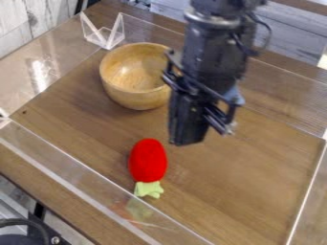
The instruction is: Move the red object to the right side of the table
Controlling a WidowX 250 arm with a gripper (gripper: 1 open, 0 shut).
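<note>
The brown wood-grain desk [274, 163], edged by low clear plastic walls, is seen spread beneath and around the black robot hand [190, 137], which is pointed steeply down above the middle of the surface. The hand's fingers are seen pressed together, and nothing is held between them; the tips are kept clear of the wood. A round pale wooden bowl [138, 75] is found up and to the left of the hand, partly covered by the arm at its right rim, and is seen to be empty. A folded clear plastic piece [99, 31] is seen further back and to the left, beyond the bowl. The small bright red egg-shaped object [149, 159], with a pale green leafy stub at its near end, is laid on the desk just below and slightly left of the fingertips, near them but untouched, close to the front wall.
</note>
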